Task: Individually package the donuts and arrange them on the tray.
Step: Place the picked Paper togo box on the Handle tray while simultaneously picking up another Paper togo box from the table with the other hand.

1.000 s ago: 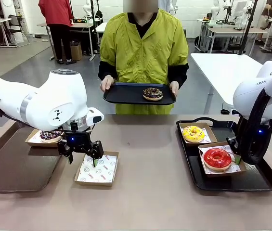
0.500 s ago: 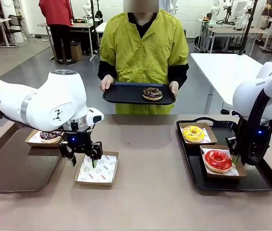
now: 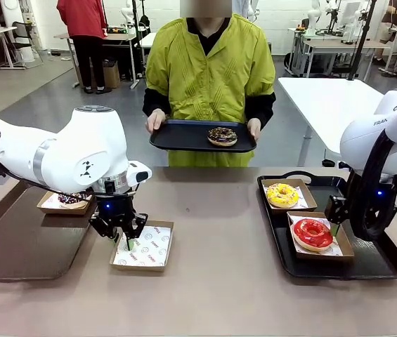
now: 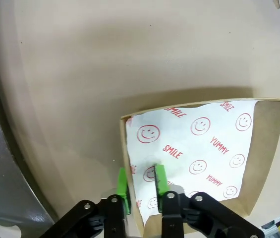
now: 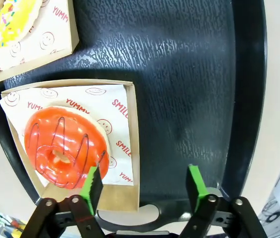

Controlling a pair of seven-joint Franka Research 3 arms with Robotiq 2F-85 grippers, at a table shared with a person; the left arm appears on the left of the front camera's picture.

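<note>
Red donut (image 5: 63,151) boxed; right gripper (image 5: 143,184) apparently released.

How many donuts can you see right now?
4: yellow donut and red donut boxed on the right tray; one chocolate donut on the person's tray; another, partly hidden, boxed far left.

Two boxed donuts (image 3: 313,233) on right tray (image 3: 381,263)

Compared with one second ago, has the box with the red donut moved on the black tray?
Yes. The box with the red donut has slid slightly toward the left edge of the black tray, nearer the yellow donut's box.
</note>
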